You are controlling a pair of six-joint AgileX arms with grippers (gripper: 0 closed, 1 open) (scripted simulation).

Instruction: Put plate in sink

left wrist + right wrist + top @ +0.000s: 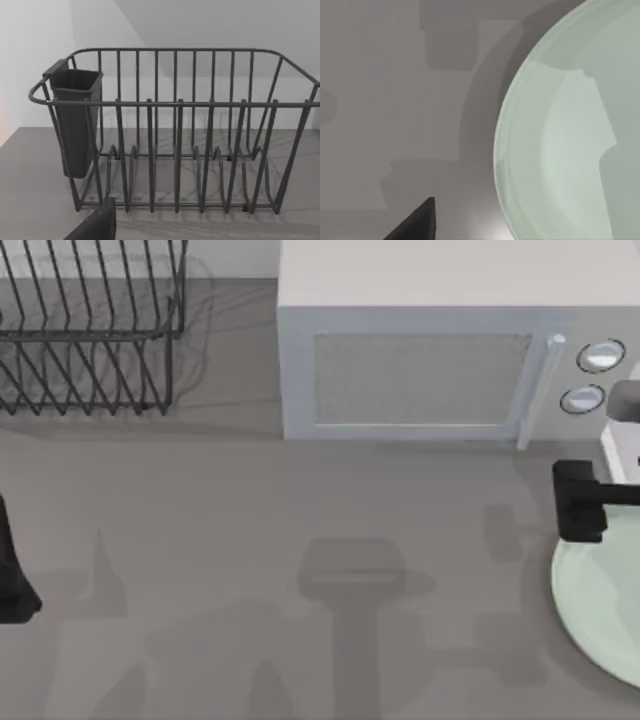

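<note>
Plate located flat on the table at the right edge of the top view, partly cut off by the frame, in front of the microwave. Right gripper positioned just over the plate's far rim, near the microwave's front right corner; finger separation not determinable. In the right wrist view, plate rim seen close below, with one dark fingertip over bare table beside it. Step in hand judged to be the approach for a rim grasp. For a sound grasp: align one finger over the rim's inside and the other outside, descend until the raised rim sits between the pads, then close firmly. Glossy surface likely to slip, so grip deep on the rim rather than at its edge. Lift level; keep clear of the microwave door handle. Left gripper parked at the table's left edge, facing the dish rack; finger state likewise not determinable.
</note>
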